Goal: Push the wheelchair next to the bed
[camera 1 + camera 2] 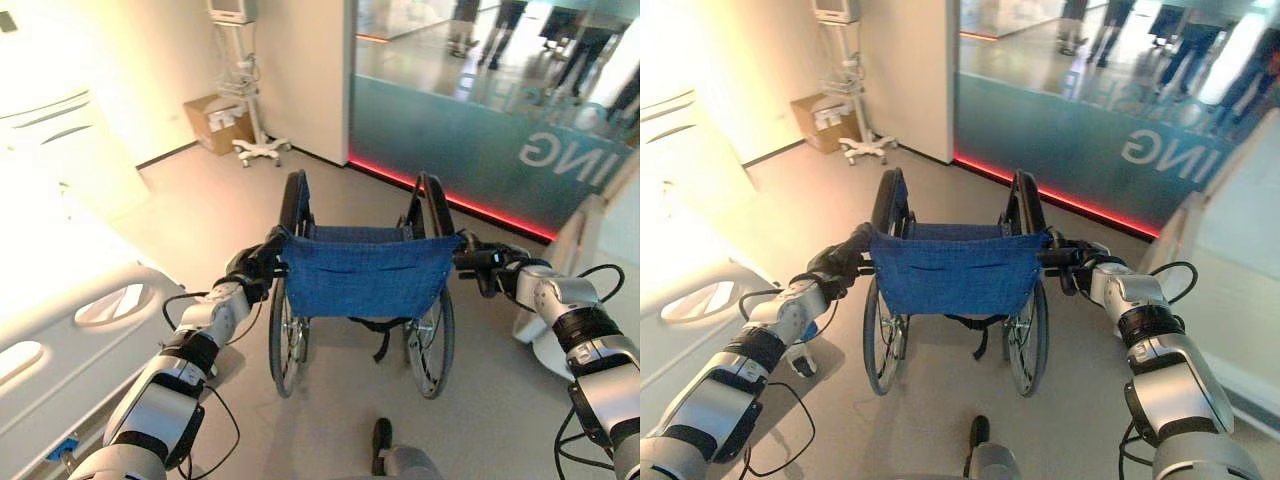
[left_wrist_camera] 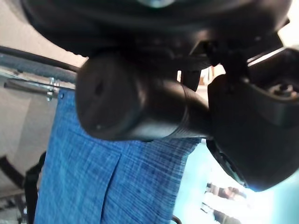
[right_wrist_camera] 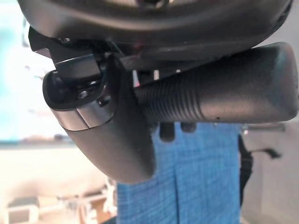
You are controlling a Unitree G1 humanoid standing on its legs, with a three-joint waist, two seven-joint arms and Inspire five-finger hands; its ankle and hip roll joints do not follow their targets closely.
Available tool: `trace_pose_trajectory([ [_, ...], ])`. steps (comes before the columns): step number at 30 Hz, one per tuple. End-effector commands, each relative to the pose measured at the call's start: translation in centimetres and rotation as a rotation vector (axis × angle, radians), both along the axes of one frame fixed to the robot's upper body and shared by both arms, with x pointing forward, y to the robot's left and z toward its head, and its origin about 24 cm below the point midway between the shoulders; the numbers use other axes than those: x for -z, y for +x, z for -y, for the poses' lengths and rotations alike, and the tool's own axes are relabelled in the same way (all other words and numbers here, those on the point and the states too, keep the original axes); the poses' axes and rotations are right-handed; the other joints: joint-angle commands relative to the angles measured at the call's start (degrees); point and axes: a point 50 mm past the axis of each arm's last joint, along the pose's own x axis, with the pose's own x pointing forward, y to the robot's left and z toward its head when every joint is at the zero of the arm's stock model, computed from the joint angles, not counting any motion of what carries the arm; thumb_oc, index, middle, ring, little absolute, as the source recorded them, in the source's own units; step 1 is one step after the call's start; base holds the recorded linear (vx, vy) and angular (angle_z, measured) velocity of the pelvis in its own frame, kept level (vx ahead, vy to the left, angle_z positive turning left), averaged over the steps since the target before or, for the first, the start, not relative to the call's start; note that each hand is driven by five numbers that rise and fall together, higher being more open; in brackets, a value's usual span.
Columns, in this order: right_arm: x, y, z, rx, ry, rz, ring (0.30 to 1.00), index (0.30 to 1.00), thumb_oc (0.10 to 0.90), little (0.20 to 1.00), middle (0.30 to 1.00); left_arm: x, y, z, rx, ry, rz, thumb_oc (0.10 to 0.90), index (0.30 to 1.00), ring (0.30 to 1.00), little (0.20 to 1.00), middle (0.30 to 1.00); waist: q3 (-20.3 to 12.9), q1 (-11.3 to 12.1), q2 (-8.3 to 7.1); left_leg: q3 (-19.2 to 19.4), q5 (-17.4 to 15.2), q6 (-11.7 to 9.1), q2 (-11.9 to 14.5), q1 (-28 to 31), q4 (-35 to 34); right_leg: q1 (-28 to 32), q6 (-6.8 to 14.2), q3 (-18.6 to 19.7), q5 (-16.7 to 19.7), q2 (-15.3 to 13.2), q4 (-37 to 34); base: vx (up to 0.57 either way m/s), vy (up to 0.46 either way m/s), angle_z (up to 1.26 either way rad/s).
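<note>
A wheelchair [image 1: 365, 272] with a blue fabric backrest and black wheels stands on the grey floor in front of me, its back towards me. My left hand [image 1: 252, 268] is curled round the left push handle [image 2: 135, 100]. The right hand [image 1: 497, 265] grips the ribbed right push handle [image 3: 219, 93]. A white bed [image 1: 70, 330] with a plastic side rail runs along the left, about an arm's width from the wheelchair's left wheel.
A glass wall [image 1: 500, 120] with a red light strip at its foot stands ahead, with people beyond it. A wheeled equipment stand [image 1: 245, 90] and a cardboard box [image 1: 215, 122] sit at the back left. A white base [image 1: 550, 345] is near the right arm.
</note>
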Motion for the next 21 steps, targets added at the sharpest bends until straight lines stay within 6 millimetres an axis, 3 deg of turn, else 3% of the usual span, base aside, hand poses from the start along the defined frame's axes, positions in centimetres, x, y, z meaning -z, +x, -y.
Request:
trace_pose_trajectory([
  [1,-5.1,3.5,-7.1,-0.265,0.086,0.202,0.3,0.3,0.4,0.3,0.3,-4.4,2.0,3.4,-0.037,-0.247,0.21,0.4,0.3,0.3,0.3,0.3,-4.84,3.98,-0.86,2.39,4.64,-1.61,-4.19,0.22,13.5,2.15,-4.72,1.46,2.13,0.44,-1.7,0.23,-0.22,0.37],
  [3,-4.9,3.4,-7.0,-0.263,0.062,0.207,0.3,0.3,0.4,0.3,0.3,-4.3,1.4,4.1,-0.018,-0.26,0.22,0.4,0.3,0.3,0.3,0.3,-4.25,5.57,-1.49,1.26,9.6,-3.13,-3.95,-4.64,22.87,4.8,-6.3,0.5,0.33,0.56,-2.22,0.24,-0.253,0.38],
  [4,-5.1,3.3,-6.7,-0.256,0.048,0.221,0.3,0.3,0.4,0.3,0.3,-4.5,1.0,4.2,-0.01,-0.261,0.231,0.4,0.3,0.3,0.3,0.3,-2.99,7.01,-2.35,2.24,9.97,-3.62,-5.23,-9.54,32.16,6.55,-7.26,-0.53,-1.13,-0.18,-1.54,0.18,-0.2,0.21],
  [7,-5.6,3.4,-6.5,-0.248,0.049,0.231,0.3,0.3,0.4,0.3,0.3,-4.8,0.7,3.9,-0.012,-0.253,0.241,0.4,0.3,0.3,0.3,0.3,-1.76,8.3,-2.6,4.52,9.14,-3.87,-3.42,-15.44,38.16,8.29,-8.04,-2.13,-2.66,-0.49,-0.4,0.2,-0.152,-0.13],
  [9,-5.9,3.6,-6.4,-0.241,0.05,0.232,0.3,0.3,0.4,0.3,0.3,-5.1,0.7,3.5,-0.022,-0.255,0.25,0.4,0.3,0.3,0.3,0.3,-1.01,9.32,-2.37,5.85,7.95,-3.29,-2.31,-17.12,34.86,10.24,-7.95,-2.76,-3.91,-0.22,-0.1,0.27,-0.052,0.1],
  [11,-6.1,4.0,-7.0,-0.246,0.041,0.224,0.3,0.3,0.4,0.3,0.3,-5.3,1.0,2.5,-0.064,-0.258,0.256,0.4,0.3,0.3,0.3,0.3,-0.59,10.56,-1.32,7.87,7.45,-2.99,-2.08,-15.72,22.79,12.92,-7.64,-2.53,-5.69,1.48,-0.16,0.36,0.033,0.23],
  [12,-6.2,4.1,-7.1,-0.246,0.042,0.226,0.3,0.3,0.4,0.3,0.3,-5.3,1.0,2.4,-0.069,-0.26,0.257,0.4,0.3,0.3,0.3,0.3,-0.63,10.67,-1.25,8.14,7.87,-2.96,-2.21,-15.61,20.85,13.11,-7.62,-2.53,-5.73,1.61,-0.28,0.46,0.096,0.16],
  [13,-6.1,4.3,-7.6,-0.25,0.04,0.22,0.3,0.3,0.4,0.3,0.3,-5.2,1.1,2.2,-0.087,-0.266,0.258,0.4,0.3,0.3,0.3,0.3,-1.03,11.58,-0.2,10.48,9.82,-3.49,-2.19,-16.76,10.23,15.21,-7.56,-3.05,-6.68,3.33,-1.04,0.39,0.078,0.11],
  [16,-5.0,3.9,-7.5,-0.24,0.039,0.213,0.3,0.3,0.4,0.3,0.3,-4.8,0.7,2.2,-0.094,-0.287,0.261,0.4,0.3,0.3,0.3,0.3,-1.4,13.16,0.27,15.02,15.13,-4.86,-1.88,-19.37,-0.83,20.67,-7.35,-3.71,-9.03,5.19,-2.73,0.49,0.053,0.13],
  [18,-4.4,3.6,-6.9,-0.228,0.033,0.202,0.3,0.3,0.4,0.3,0.3,-4.6,0.3,2.0,-0.087,-0.283,0.258,0.4,0.3,0.3,0.3,0.3,-1.72,14.33,0.17,15.84,17.29,-5.06,-2.13,-20.79,-2.22,22.85,-7.66,-4.29,-10.91,5.56,-2.57,0.42,0.07,0.12],
  [21,-4.1,3.6,-6.3,-0.254,0.039,0.183,0.3,0.3,0.4,0.3,0.3,-4.4,-0.2,0.7,-0.122,-0.256,0.248,0.4,0.3,0.3,0.3,0.3,-3.05,16.73,-0.6,14.37,14.56,-2.91,-4.88,-20.38,-2.42,24.51,-6.87,-3.99,-13.95,4.87,-0.79,0.45,0.113,-0.57],
])
